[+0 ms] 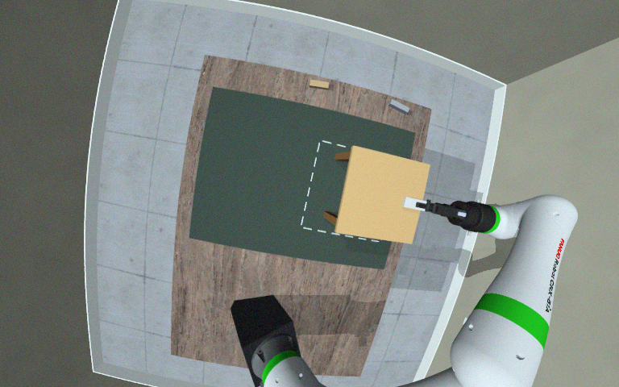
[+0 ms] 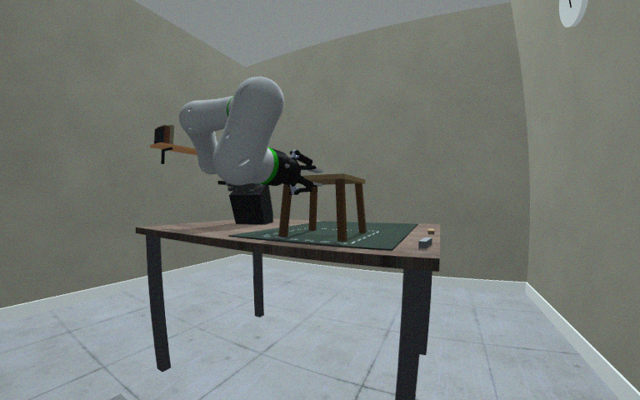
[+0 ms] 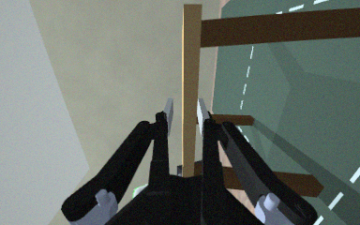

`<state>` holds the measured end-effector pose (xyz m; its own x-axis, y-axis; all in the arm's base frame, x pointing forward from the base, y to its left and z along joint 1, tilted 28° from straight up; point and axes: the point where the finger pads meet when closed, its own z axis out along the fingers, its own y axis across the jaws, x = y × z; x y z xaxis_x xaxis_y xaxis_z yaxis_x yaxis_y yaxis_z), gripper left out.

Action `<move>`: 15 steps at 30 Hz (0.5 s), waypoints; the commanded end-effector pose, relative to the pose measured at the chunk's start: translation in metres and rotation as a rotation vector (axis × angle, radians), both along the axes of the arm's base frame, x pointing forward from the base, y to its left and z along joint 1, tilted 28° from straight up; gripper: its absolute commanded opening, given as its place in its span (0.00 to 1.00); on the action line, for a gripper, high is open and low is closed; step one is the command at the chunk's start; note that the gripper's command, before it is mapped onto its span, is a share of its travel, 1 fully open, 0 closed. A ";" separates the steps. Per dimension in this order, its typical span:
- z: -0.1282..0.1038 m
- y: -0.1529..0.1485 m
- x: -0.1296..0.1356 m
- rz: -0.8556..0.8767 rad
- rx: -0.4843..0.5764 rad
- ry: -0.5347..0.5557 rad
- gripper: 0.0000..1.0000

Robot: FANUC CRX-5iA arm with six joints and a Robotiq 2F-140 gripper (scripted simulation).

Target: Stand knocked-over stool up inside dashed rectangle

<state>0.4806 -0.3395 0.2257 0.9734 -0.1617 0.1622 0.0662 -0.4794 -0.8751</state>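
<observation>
Big round white arm (image 1: 511,328) wearing bright green rings, showing red and black letters down its side, ending in a black wrist, sitting on a black base (image 1: 255,314)
</observation>
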 end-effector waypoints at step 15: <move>0.004 -0.004 -0.002 0.000 -0.002 -0.001 0.33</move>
